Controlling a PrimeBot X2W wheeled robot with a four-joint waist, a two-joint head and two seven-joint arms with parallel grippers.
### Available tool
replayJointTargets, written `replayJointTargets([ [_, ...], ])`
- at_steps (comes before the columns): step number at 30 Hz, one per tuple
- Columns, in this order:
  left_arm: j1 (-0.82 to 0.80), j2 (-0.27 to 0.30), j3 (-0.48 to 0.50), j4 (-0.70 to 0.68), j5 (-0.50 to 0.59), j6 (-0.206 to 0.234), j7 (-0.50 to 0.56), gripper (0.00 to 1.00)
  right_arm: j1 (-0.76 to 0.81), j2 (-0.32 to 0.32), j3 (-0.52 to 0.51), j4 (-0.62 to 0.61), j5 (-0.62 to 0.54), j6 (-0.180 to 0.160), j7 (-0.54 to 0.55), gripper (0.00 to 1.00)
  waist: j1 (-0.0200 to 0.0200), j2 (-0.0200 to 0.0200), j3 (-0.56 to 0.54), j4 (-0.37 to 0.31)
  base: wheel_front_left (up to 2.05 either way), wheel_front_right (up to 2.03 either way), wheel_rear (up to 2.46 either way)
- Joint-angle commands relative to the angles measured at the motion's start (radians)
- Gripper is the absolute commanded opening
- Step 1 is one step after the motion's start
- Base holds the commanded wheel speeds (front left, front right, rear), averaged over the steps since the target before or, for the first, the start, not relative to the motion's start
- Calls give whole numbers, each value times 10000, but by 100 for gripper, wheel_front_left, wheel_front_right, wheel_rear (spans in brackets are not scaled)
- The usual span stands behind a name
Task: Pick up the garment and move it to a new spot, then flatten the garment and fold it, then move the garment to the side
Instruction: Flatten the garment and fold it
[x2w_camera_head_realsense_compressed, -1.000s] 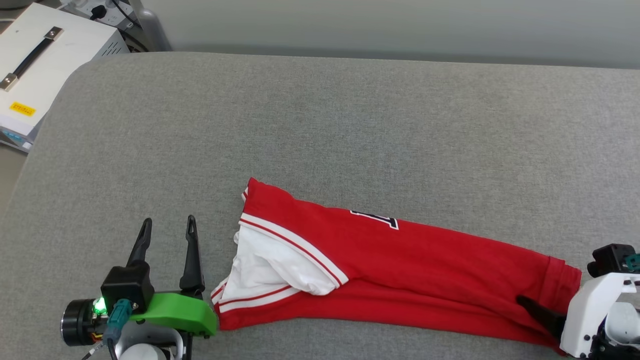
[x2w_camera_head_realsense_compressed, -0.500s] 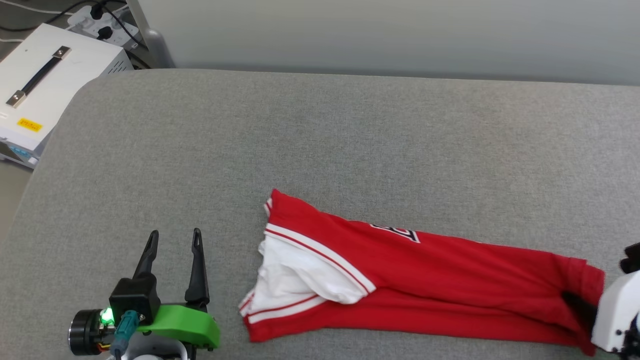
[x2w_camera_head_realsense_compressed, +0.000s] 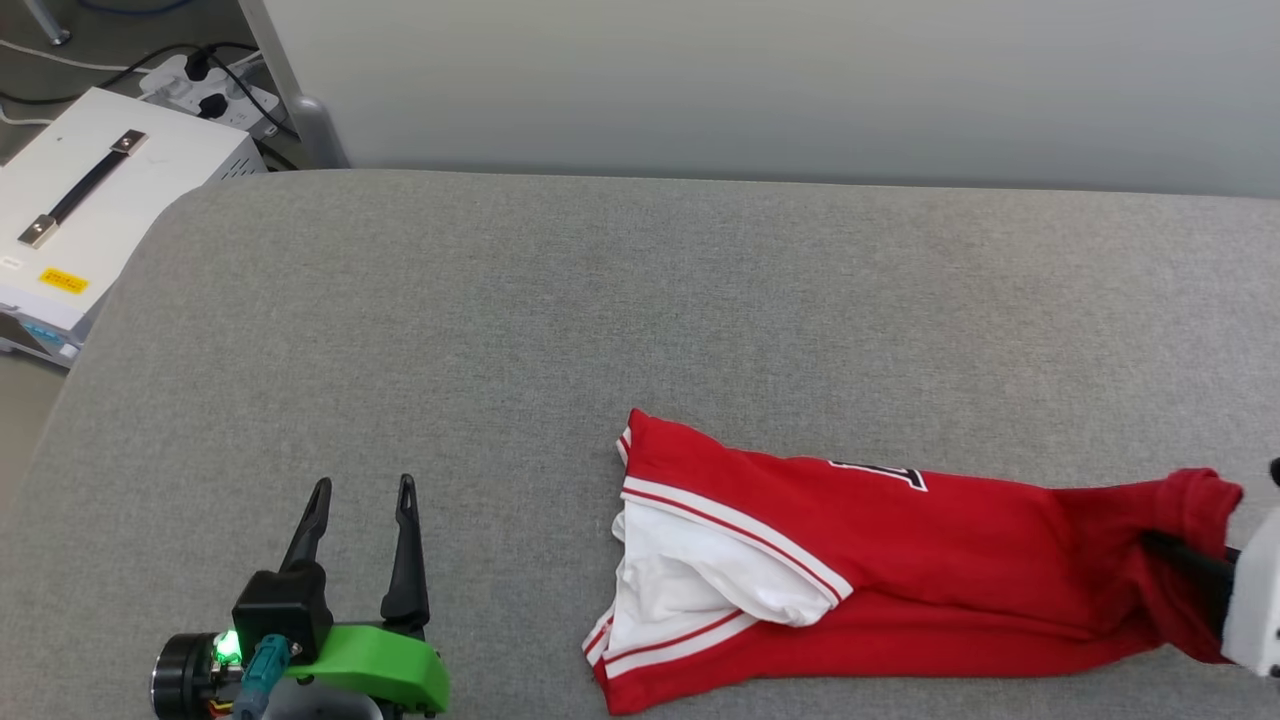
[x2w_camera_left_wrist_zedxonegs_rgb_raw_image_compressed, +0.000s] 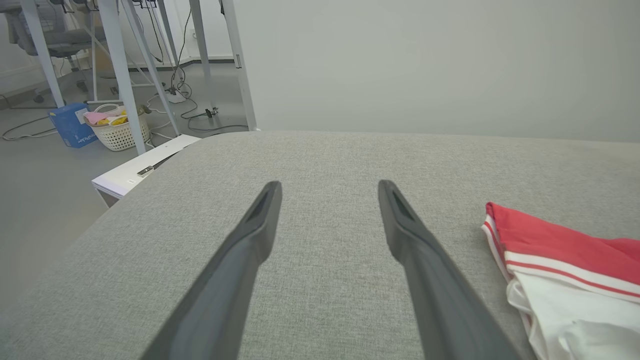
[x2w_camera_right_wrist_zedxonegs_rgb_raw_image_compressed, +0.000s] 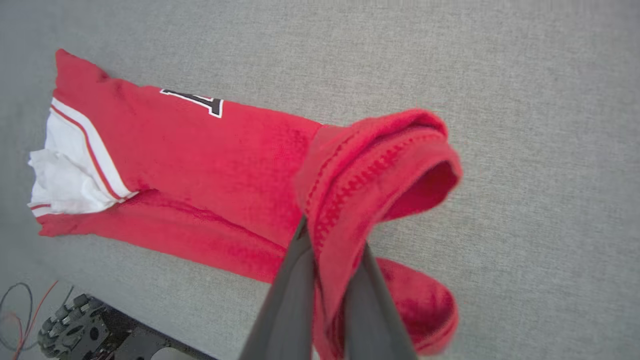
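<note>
Lying along the near edge of the desk (x2w_camera_head_realsense_compressed: 600, 300), the garment (x2w_camera_head_realsense_compressed: 900, 560) forms a long narrow strip (white sleeve at its left end). The right gripper (x2w_camera_right_wrist_zedxonegs_rgb_raw_image_compressed: 332, 240) pinches the bunched, raised hem end. The left gripper (x2w_camera_head_realsense_compressed: 362, 488) hovers spread and empty, well apart. Judged status: lengthwise fold apparently made; further folding and the side placement remain.
</note>
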Motion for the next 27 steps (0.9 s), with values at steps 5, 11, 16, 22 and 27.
replayJointTargets([
  [5,42,-211,193,-8,260,-253,-59,100,-426,694,776,-1432,137,-7,741,0,0,-1,201,145,0,0,0],
  [11,-269,-378,308,6,475,-537,-59,100,-1949,1761,2406,-1440,-740,-7,1026,0,0,-1,686,417,0,0,0],
  [16,-559,-543,454,72,589,-748,-59,100,-3424,2726,3830,-466,-1233,-7,790,0,0,-1,1084,626,0,0,0],
  [22,-852,-717,622,164,732,-957,-59,100,-4833,3665,5165,1295,-1670,-7,200,0,0,-1,1403,805,0,0,0],
  [27,-1018,-842,740,258,846,-1101,-59,100,-5289,3996,6162,2784,-1952,-7,-201,0,0,-1,1522,881,0,0,0],
])
